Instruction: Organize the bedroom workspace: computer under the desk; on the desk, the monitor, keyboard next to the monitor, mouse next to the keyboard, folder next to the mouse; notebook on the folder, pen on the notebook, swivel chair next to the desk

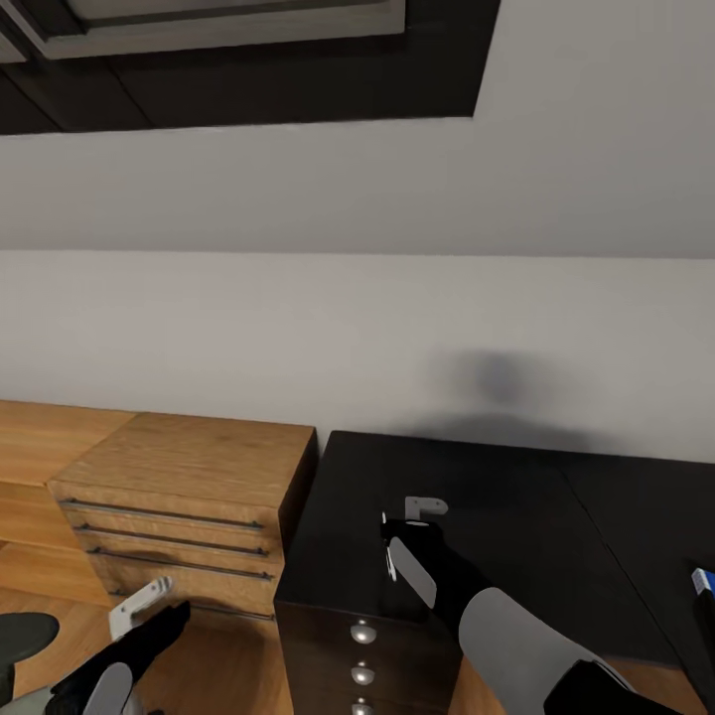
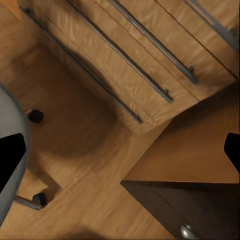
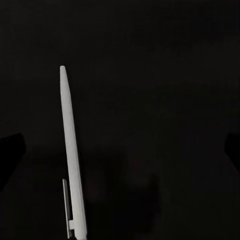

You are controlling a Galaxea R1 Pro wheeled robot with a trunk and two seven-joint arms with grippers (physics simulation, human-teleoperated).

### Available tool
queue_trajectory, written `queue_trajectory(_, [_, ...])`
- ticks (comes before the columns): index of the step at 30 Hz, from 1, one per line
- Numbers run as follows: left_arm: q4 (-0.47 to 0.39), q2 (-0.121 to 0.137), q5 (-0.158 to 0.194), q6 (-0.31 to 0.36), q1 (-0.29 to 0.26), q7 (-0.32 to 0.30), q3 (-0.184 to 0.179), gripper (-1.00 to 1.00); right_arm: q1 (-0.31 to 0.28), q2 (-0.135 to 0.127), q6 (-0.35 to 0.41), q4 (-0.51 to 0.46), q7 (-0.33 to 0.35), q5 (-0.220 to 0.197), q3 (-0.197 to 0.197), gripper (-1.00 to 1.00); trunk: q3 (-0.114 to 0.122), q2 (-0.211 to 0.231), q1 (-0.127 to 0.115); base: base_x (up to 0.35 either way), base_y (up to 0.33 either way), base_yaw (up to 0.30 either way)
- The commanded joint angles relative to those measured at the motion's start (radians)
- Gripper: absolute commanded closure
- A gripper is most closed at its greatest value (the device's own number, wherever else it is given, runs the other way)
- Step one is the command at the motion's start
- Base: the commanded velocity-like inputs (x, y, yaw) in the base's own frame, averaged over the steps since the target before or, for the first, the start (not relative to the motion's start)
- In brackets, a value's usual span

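Pen (image 3: 71,165) — a slender white stick with a clip near one end — lies on the glossy black top of the desk (image 1: 516,516), near the desk's corner beside the wooden cabinet. In the head view the pen (image 1: 388,544) shows as a thin pale sliver just at the left of the right gripper (image 1: 412,531), which hovers low over the desktop. From the right wrist view the 2 fingertips sit at the far edges with a wide gap between them, and the pen lies in that gap, closer to one finger, touched by neither: the right hand is spread and grasps nothing.

At the desk's far right edge a small piece of the blue folder (image 1: 703,579) peeks in. Below the desktop's front edge the dark drawer unit (image 1: 363,665) shows round silver knobs.

Just left of the desk stands the light wooden cabinet (image 1: 189,497) with long bar handles on its drawers. The left gripper (image 1: 149,606) hangs low in front of it, over the wooden floor (image 2: 90,165); its 2 dark fingertips stand wide apart with nothing between them — released. The swivel chair (image 2: 10,160) appears beside that hand, with a grey seat edge and black casters on chrome legs.
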Motion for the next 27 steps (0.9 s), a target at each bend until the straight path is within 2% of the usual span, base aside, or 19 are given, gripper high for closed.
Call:
queue_trajectory(1, [-0.035, -0.002, 0.016, 0.042, -0.001, 0.011, 0.025, -1.0, -0.001, 0.0, 0.005, -0.001, -0.006, -0.003, 0.004, -1.0, -0.005, -0.008, 0.004, 0.0, 0.0, 0.0])
queue_trajectory(2, [-0.086, -0.005, 0.049, 0.09, -0.001, 0.015, 0.062, -1.0, -0.001, 0.0, 0.005, 0.0, -0.005, -0.003, 0.004, -1.0, -0.008, -0.015, 0.008, 0.0, 0.0, 0.0])
queue_trajectory(3, [-0.102, -0.006, 0.081, 0.102, -0.001, 0.016, 0.074, -1.0, -0.001, 0.0, 0.005, 0.0, -0.005, -0.003, 0.004, -1.0, -0.011, -0.022, 0.012, 0.0, 0.0, 0.0])
queue_trajectory(4, [-0.118, -0.006, 0.134, 0.115, -0.001, 0.019, 0.088, -1.0, -0.001, 0.0, 0.006, 0.001, -0.005, -0.004, 0.004, -1.0, -0.014, -0.029, 0.016, 0.0, 0.0, 0.0])
queue_trajectory(6, [-0.125, 0.001, 0.164, 0.12, -0.001, 0.02, 0.106, -1.0, -0.001, 0.0, 0.008, 0.001, -0.006, -0.004, 0.004, -1.0, -0.02, -0.043, 0.023, 0.0, 0.0, 0.0])
queue_trajectory(9, [-0.127, 0.003, 0.172, 0.123, -0.001, 0.021, 0.121, -1.0, -0.001, 0.0, 0.011, -0.001, -0.008, -0.007, 0.004, -1.0, -0.03, -0.064, 0.035, 0.0, 0.0, 0.0])
queue_trajectory(14, [-0.127, 0.002, 0.175, 0.124, -0.001, 0.022, 0.125, -1.0, -0.001, 0.0, 0.01, -0.002, -0.011, -0.009, 0.004, -1.0, -0.045, -0.099, 0.054, 0.0, 0.0, 0.025])
queue_trajectory(27, [-0.127, -0.002, 0.174, 0.125, -0.001, 0.021, 0.118, -1.0, -0.001, 0.0, 0.014, -0.001, -0.014, -0.008, 0.004, -1.0, -0.088, -0.19, 0.104, 0.0, 0.0, 0.2])
